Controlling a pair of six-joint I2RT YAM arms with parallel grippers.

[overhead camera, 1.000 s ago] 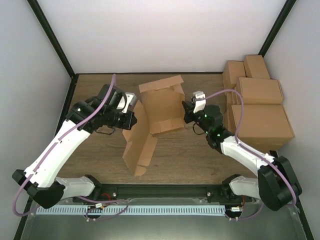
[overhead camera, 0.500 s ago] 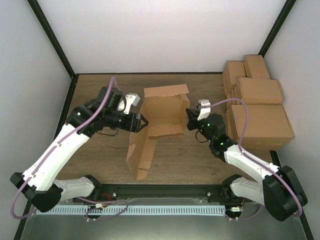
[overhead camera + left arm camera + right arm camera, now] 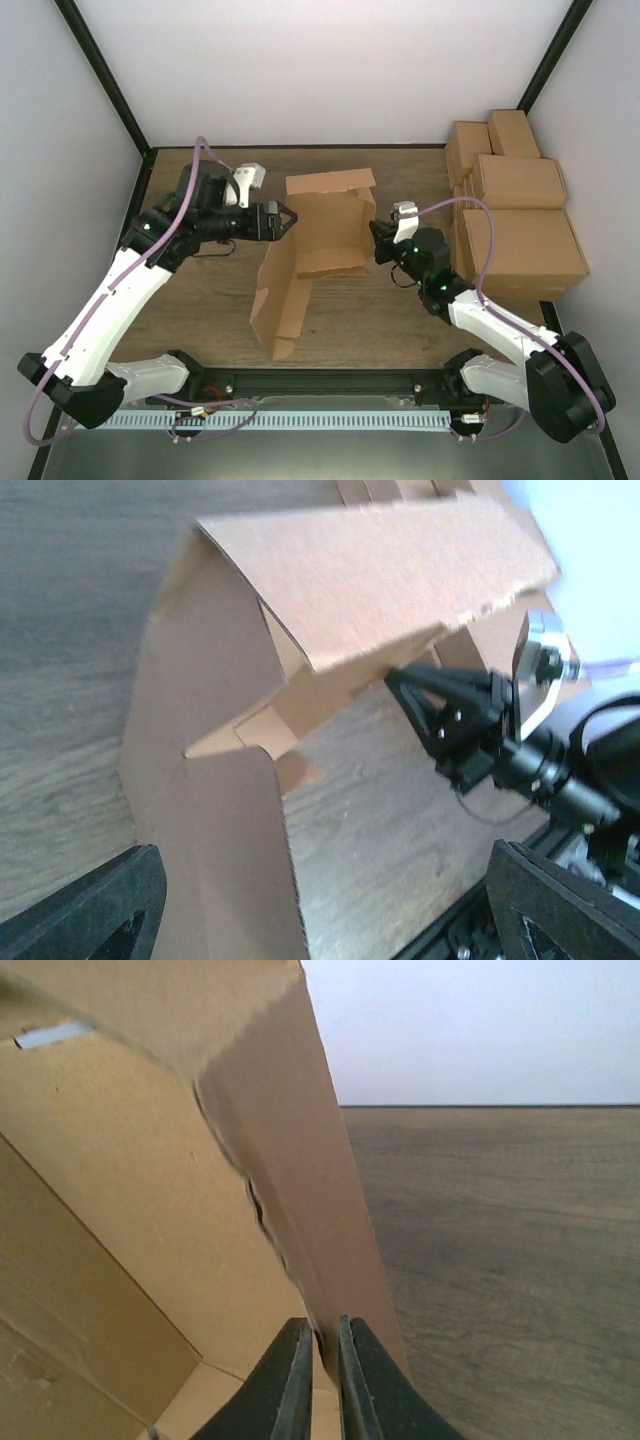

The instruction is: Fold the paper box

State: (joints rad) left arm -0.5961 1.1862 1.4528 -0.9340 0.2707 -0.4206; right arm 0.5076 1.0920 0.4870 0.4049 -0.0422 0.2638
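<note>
The paper box (image 3: 325, 225) is a half-formed brown carton in the middle of the table, with a long flap (image 3: 280, 305) reaching toward the near edge. My left gripper (image 3: 283, 217) hangs open just left of the box's left wall and touches nothing. In the left wrist view its wide-spread fingers (image 3: 100, 905) frame the box (image 3: 370, 570), whose standing panel runs down between them. My right gripper (image 3: 375, 240) is at the right wall. The right wrist view shows that gripper (image 3: 327, 1360) shut on the thin edge of this wall (image 3: 300, 1190).
Several finished brown cartons (image 3: 515, 215) are stacked along the right side of the table, close behind my right arm. White walls with black corner posts enclose the table on the left, back and right.
My left gripper has opened, let go of the box's left wall and drawn back toward the far side. The box has turned slightly with the right gripper still on its right wall.
</note>
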